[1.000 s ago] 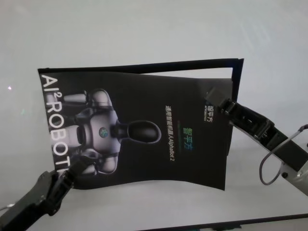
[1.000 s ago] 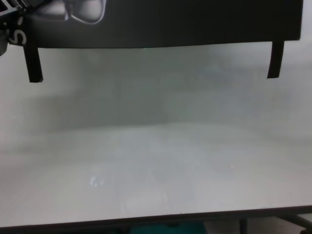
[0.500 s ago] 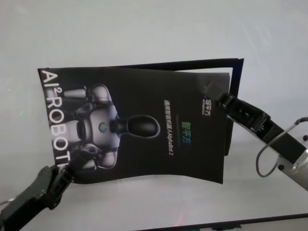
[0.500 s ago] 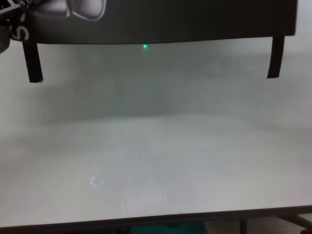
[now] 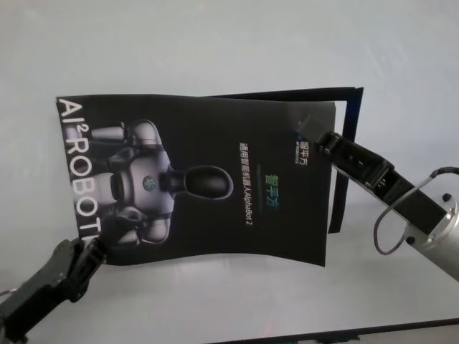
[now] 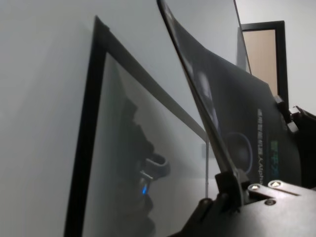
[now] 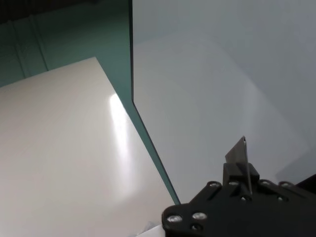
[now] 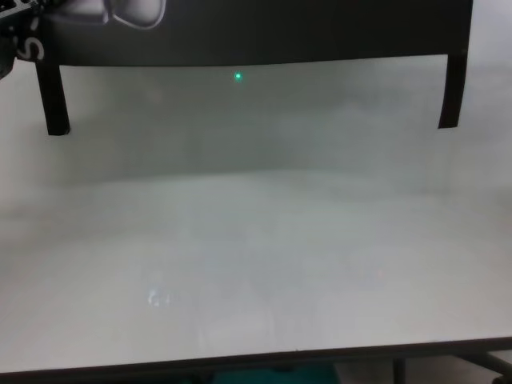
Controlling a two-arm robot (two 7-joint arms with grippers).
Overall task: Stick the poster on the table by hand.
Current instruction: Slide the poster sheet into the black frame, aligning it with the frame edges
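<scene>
You have the poster (image 5: 193, 183) held up off the table (image 5: 215, 43) between both arms, its printed face turned toward the head camera, with the silver robot figure lying sideways and the white lettering running down the left edge. Your left gripper (image 5: 92, 252) is clamped on the poster's near-left corner; in the left wrist view its fingers (image 6: 228, 183) pinch the sheet's thin edge. Your right gripper (image 5: 319, 136) is closed on the far-right corner, beside the small logo, with its forearm reaching in from the right. The sheet bows slightly between the two grips. Black strips (image 8: 54, 98) of a frame lie flat on the tabletop: in the chest view one shows past the poster's edge at each end.
</scene>
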